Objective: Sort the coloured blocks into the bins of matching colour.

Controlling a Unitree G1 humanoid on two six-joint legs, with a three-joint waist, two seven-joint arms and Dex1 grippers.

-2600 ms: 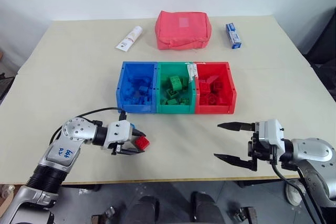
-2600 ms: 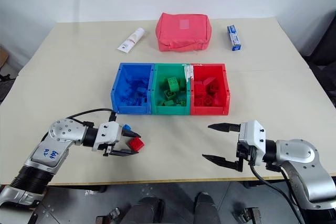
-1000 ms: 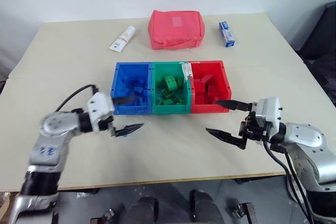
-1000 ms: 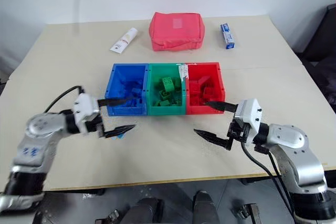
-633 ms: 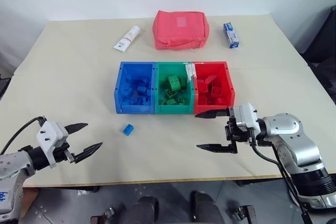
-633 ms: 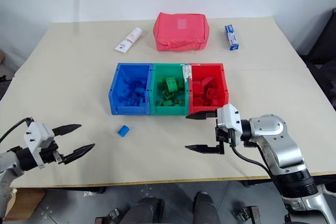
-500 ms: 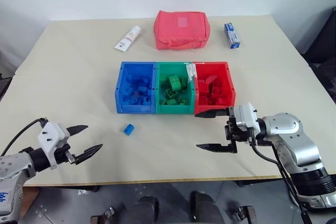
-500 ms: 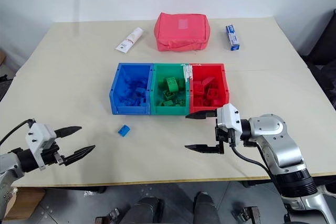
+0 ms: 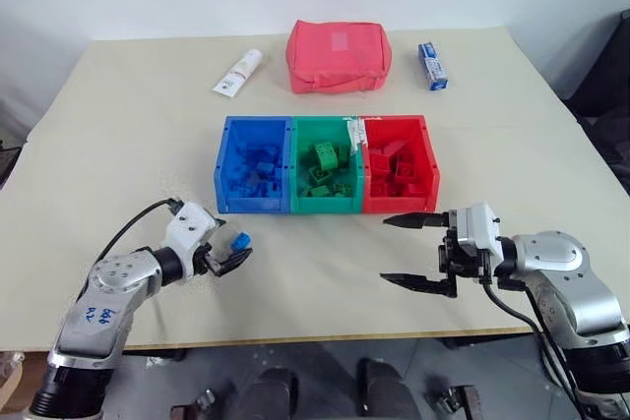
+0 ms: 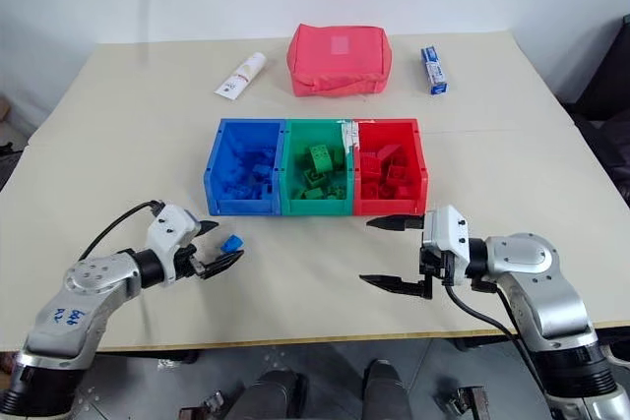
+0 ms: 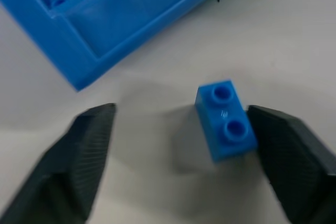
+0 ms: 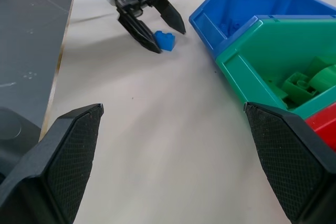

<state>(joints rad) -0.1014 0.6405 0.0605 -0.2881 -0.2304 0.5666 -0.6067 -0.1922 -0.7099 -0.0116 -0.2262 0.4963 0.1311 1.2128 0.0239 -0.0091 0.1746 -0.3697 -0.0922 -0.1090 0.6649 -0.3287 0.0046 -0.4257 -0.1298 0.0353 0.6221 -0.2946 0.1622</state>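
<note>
Left eye view: cream table (image 9: pixel 118 135), largest thing here. On it, mid-table, the three joined bins (image 9: pixel 326 177) — blue, green, red from my left — each holding bricks of its own colour. Behind them, a red pouch (image 9: pixel 339 55). My right gripper (image 9: pixel 411 251) hangs spread wide over bare table, near the red bin's front. My left gripper (image 9: pixel 234 249) sits low before the blue bin, fingers apart around one blue block (image 11: pixel 227 119); one finger looks just against it, the other well clear.

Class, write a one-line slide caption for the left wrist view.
Open fingers straddle a blue block on the table beside the blue bin.
</note>
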